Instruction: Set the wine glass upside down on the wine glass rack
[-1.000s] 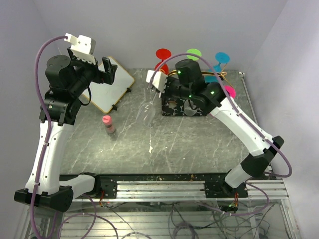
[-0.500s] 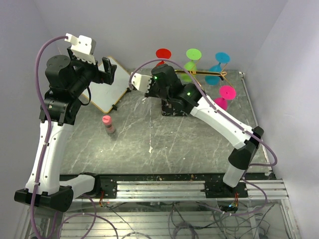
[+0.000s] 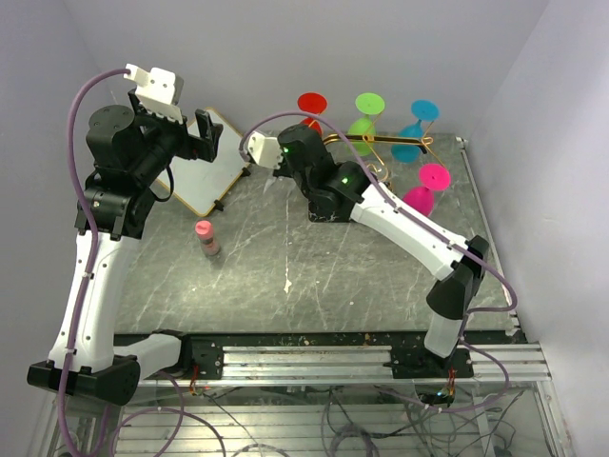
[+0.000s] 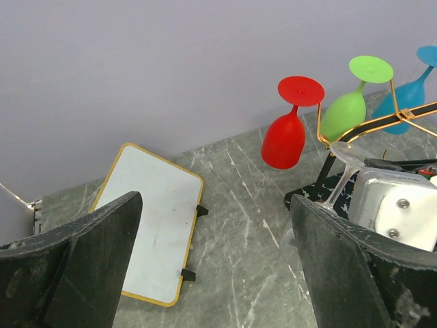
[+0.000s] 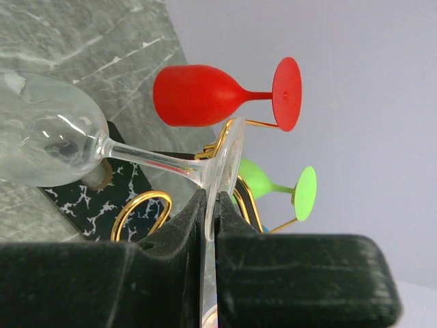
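Observation:
In the right wrist view my right gripper (image 5: 212, 198) is shut on the round foot of a clear wine glass (image 5: 48, 140), whose bowl points left, out from the fingers. The wine glass rack, gold wire (image 5: 140, 208) on a black white-veined base (image 5: 75, 198), is just behind it. In the top view my right gripper (image 3: 266, 157) hovers left of the rack (image 3: 376, 143); the clear glass is hard to make out there. My left gripper (image 3: 205, 138) is open and empty, raised over the white board. The clear glass's stem (image 4: 341, 181) shows in the left wrist view.
Red (image 3: 310, 105), green (image 3: 366, 112), blue (image 3: 417, 124) and pink (image 3: 423, 190) glasses hang upside down on the rack. A white gold-edged board (image 3: 205, 171) lies at the back left. A small pink-capped bottle (image 3: 206, 238) stands left of centre.
My right gripper has carried the clear glass a little back, away from the front of the rack's base. The left arm has not moved.

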Robot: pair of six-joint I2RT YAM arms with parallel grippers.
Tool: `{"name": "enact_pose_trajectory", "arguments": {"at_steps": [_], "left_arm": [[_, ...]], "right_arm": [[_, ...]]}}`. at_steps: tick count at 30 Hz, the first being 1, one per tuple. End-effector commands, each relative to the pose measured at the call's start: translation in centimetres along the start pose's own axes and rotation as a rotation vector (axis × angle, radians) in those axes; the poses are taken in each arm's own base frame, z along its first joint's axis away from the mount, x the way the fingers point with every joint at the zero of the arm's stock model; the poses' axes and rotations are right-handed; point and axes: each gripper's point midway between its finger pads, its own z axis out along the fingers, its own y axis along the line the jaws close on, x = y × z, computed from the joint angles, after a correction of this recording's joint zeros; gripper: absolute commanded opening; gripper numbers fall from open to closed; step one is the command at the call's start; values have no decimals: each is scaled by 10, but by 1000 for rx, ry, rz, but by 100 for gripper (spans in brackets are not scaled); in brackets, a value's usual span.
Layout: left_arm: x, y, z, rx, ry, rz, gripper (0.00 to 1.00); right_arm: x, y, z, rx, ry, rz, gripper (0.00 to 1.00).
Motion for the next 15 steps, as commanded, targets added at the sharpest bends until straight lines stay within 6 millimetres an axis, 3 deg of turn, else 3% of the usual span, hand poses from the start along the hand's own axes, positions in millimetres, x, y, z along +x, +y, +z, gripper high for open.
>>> {"name": "enact_pose_trajectory", "arguments": {"at_steps": [1,15], "left_arm": [[-13,5,-4,-18,-34,20,100],[-12,3,-4,-7,-34,18,100]], "right_arm": [[-4,-25,-3,116,14,25,0],[11,-25,-1,159,81,-39,0]]}}
